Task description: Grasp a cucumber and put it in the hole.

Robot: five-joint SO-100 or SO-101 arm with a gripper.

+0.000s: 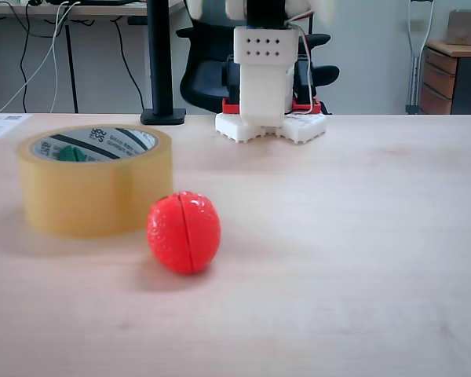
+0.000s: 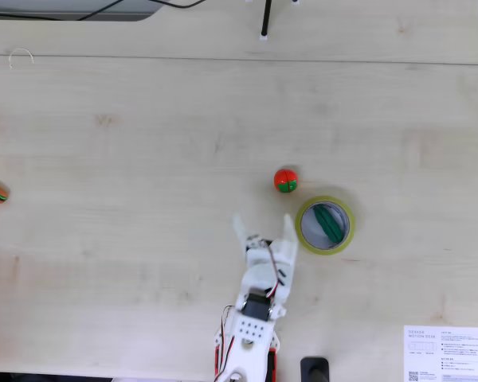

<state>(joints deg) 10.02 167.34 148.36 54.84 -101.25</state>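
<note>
Small dark green, glossy plastic toy cucumber [image 2: 328,223] already lies inside the hole [image 2: 319,232] of the yellowish-tan packing tape roll [image 1: 94,192], slanted across the opening; a green sliver [image 1: 72,154] shows over the rim in a fixed view. White two-finger gripper [image 2: 263,227] hovers well above the table, jaws spread wide, holding nothing. Red round plastic toy [image 1: 184,232] rests near the roll on the pale wood counter [image 2: 143,143]. Cucumber likely light, stiff, slick; best pinched mid-length across its narrow width.
</note>
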